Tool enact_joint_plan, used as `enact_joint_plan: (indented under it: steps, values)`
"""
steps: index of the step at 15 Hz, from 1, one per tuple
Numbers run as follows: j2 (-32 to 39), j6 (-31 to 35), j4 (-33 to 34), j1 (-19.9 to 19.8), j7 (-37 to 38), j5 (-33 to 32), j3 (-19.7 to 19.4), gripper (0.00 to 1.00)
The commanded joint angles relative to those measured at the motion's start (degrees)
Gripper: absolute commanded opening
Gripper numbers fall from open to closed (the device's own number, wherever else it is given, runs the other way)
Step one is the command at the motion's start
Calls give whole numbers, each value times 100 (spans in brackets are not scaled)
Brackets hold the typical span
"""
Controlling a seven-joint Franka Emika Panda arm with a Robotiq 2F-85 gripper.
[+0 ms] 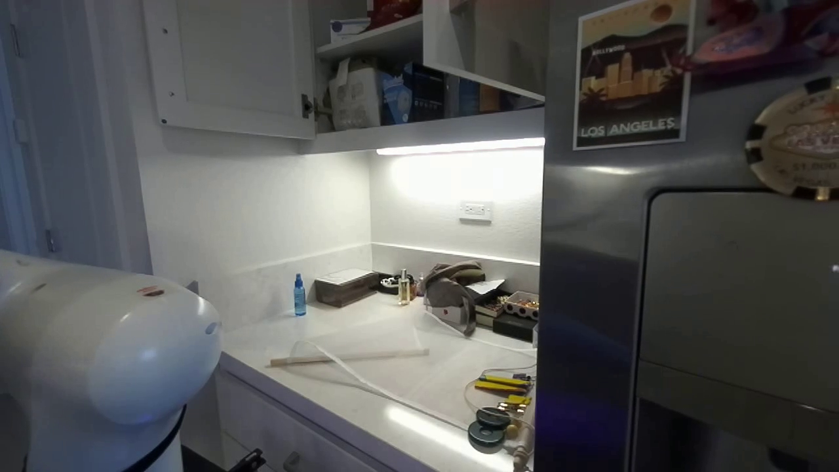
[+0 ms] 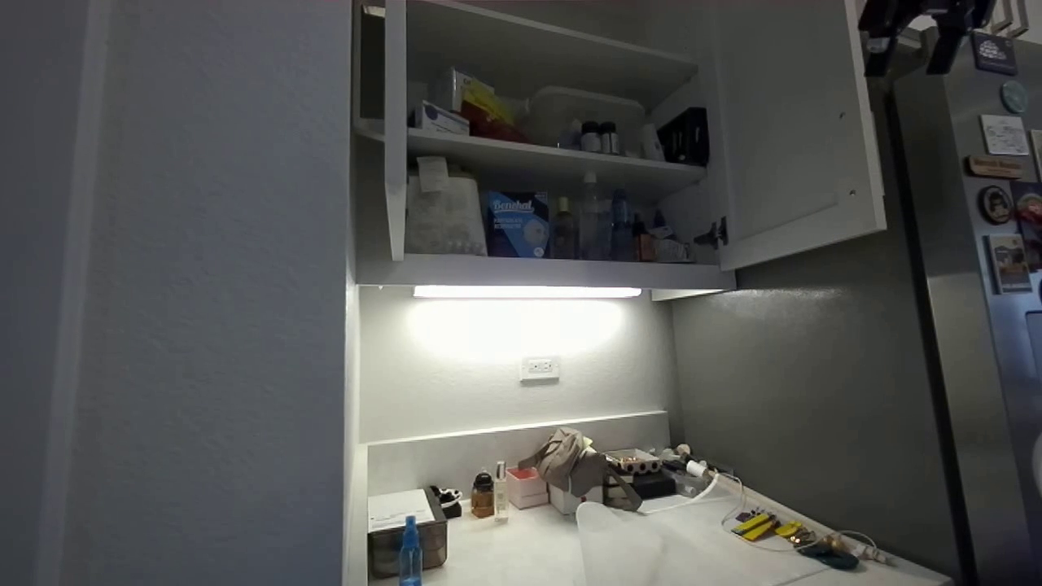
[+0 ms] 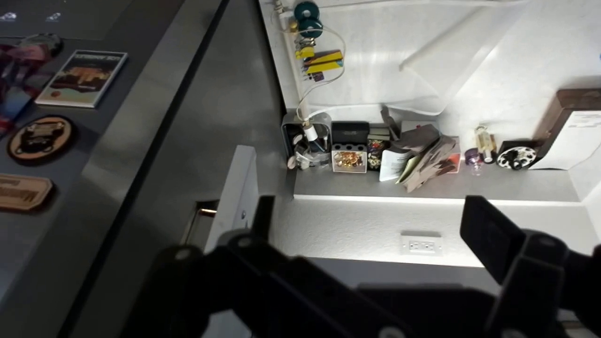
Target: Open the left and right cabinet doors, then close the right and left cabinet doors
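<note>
Gaping wide and empty near the open right door [image 2: 798, 130], well apart from the open left door [image 1: 236, 65], the pincer [image 2: 910, 65] apparently has both openings done, both closings remaining.

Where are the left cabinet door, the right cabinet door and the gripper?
left cabinet door [image 1: 233, 62]: in an exterior view, on its inner face, recessed panel.
right cabinet door [image 2: 794, 122]: in an exterior view, on its inner face.
gripper [image 2: 910, 63]: in an exterior view, upper right, midway between its parted fingertips.
</note>
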Motion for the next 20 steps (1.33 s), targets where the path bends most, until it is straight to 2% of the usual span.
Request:
enact_joint_plan:
  steps: [1,11,15,20]
  values:
    - [-346,535,-432,-186,-243,-348,-161,100]
    - [-989,2082,-1046,-413,-394,-1352,-575,100]
    - [-1129,2876,-1203,-459,-377,-1549,-699,100]
    - [-1223,3783,-1525,-548,-340,-1489,-933,100]
